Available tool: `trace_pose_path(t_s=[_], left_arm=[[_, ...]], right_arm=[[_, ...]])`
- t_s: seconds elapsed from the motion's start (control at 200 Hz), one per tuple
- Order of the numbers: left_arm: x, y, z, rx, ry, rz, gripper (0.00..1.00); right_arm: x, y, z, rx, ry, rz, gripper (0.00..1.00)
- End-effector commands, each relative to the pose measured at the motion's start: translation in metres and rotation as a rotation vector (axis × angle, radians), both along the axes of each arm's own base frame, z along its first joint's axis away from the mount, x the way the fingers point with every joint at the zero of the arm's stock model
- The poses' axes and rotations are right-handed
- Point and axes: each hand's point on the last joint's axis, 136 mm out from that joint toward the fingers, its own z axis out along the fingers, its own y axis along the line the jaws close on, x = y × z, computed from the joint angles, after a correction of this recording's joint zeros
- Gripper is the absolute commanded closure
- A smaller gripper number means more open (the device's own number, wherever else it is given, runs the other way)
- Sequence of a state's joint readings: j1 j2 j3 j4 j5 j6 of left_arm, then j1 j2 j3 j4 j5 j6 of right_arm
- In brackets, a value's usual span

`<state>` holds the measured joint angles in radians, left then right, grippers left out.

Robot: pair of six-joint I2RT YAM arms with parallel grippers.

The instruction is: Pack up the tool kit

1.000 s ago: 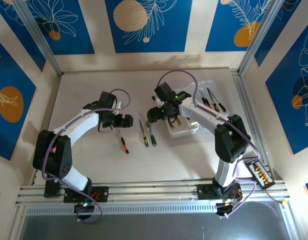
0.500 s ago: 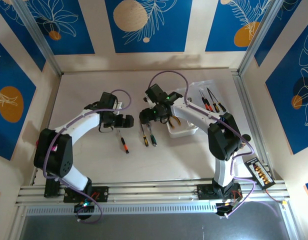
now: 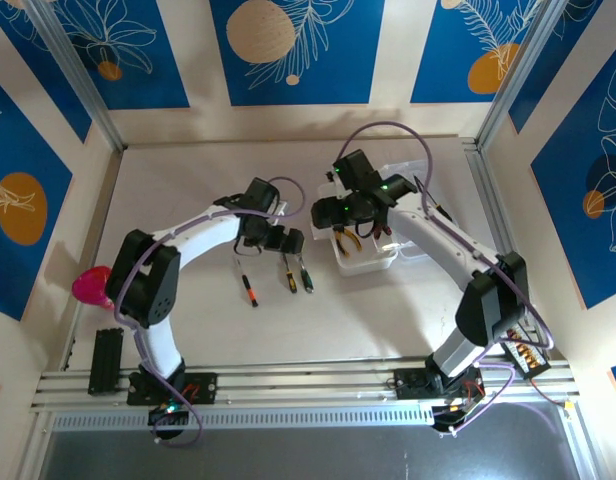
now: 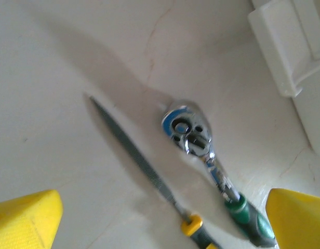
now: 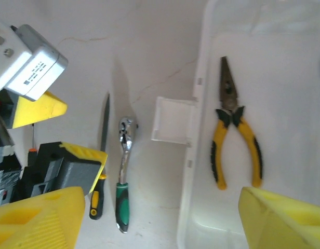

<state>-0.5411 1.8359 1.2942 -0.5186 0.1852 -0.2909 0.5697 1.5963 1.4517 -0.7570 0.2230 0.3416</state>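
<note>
Claws both spread wide and empty: left claw (image 4: 160,218), right claw (image 5: 160,207).
Under the left one, a shiny chrome ratchet (image 4: 194,140) with green grip lies beside a thin ridged file (image 4: 139,155) on the pale table (image 4: 56,62). Farther off, yellow-handled pliers (image 5: 234,129) rest inside the clear plastic box (image 5: 284,83), under the right claw.

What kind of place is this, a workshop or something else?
Probably a robot test cell, not a workshop: a left arm and right arm bolted to an aluminium rail, and a table walled by blue patterned panels.
</note>
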Motion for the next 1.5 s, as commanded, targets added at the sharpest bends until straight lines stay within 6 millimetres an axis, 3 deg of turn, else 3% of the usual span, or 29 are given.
trace_pose_path(t_s=[0.0,0.31,0.62,0.875,1.096,1.306,1.496], left_arm=[[0.004,-0.007,-0.009,0.054,0.022,0.010,0.00],[0.017,-0.029,-0.041,0.178,0.021,-0.016,0.03],[0.016,-0.033,-0.060,0.272,0.031,-0.036,0.22],[0.015,-0.022,-0.049,0.317,-0.002,-0.032,0.24],[0.018,-0.013,-0.021,0.342,-0.065,-0.023,0.24],[0.014,-0.040,0.000,0.213,-0.096,-0.082,0.30],[0.005,-0.050,-0.019,0.208,-0.035,-0.102,0.40]], right_arm=[[-0.011,-0.020,-0.003,-0.033,0.016,-0.011,0.22],[-0.014,-0.037,-0.003,-0.006,0.012,-0.032,0.22],[-0.016,-0.041,-0.004,0.010,0.008,-0.033,0.22],[-0.017,-0.045,-0.006,0.015,0.016,-0.041,0.22],[-0.017,-0.044,-0.005,0.023,0.018,-0.040,0.22],[-0.017,-0.043,-0.006,0.026,0.023,-0.038,0.22],[-0.018,-0.044,-0.006,0.024,0.024,-0.037,0.22]])
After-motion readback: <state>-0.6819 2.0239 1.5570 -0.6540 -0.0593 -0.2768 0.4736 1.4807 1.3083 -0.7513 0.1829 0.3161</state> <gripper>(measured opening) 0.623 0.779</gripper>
